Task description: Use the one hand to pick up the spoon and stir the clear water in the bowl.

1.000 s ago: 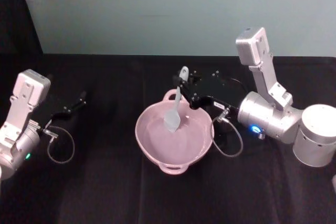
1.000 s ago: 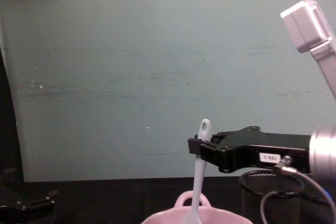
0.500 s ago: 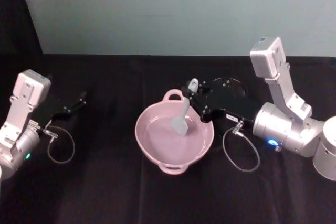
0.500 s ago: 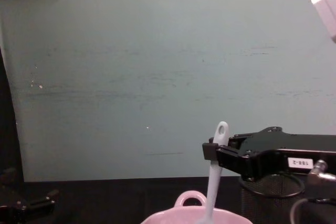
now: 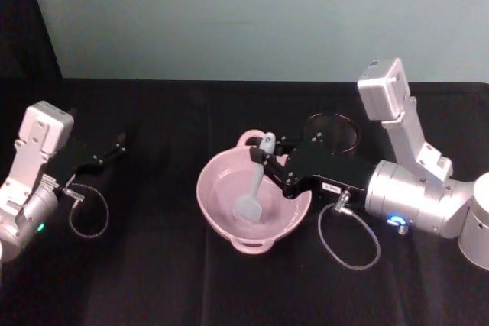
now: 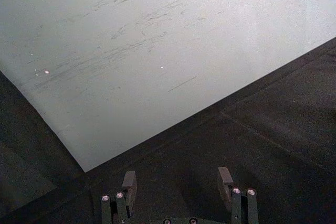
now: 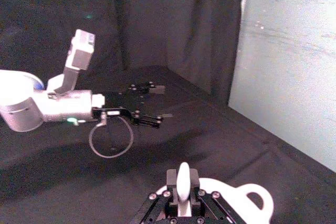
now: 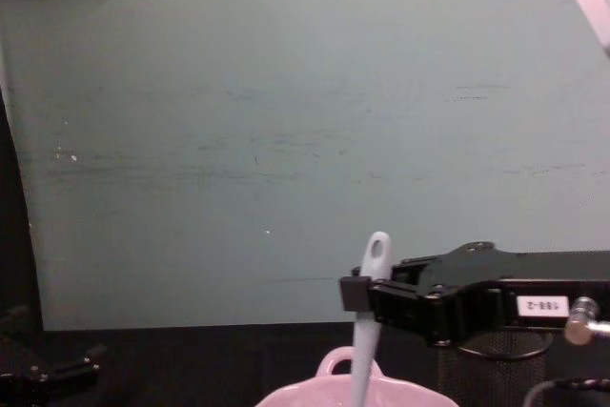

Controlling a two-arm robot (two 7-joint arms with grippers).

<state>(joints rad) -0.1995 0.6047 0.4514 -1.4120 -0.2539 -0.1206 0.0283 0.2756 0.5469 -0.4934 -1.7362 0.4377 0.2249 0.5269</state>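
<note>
The pale pink bowl (image 5: 221, 219) sits mid-table, its loop handle (image 8: 335, 364) at the far rim. My right gripper (image 5: 272, 159) reaches over its right rim and is shut on the upper handle of the white spoon (image 5: 251, 196). The spoon slants down with its flat head inside the bowl, near the bottom. From the chest view the spoon (image 8: 365, 331) stands almost upright in the right gripper (image 8: 355, 293), and the bowl's rim (image 8: 315, 395) shows at the bottom edge. In the right wrist view the spoon's handle end (image 7: 183, 178) sticks up between the closed fingers. My left gripper (image 5: 116, 143) rests far left, open.
A black wire-mesh cup (image 5: 331, 129) stands just behind my right arm, close to the bowl's right side. A grey cable loop (image 5: 348, 236) hangs below the right wrist. The table is covered in black cloth, with a pale teal wall behind.
My right gripper has moved left and toward me with the spoon. The spoon head has swept from the bowl's upper middle to its lower middle. The left arm stayed still.
</note>
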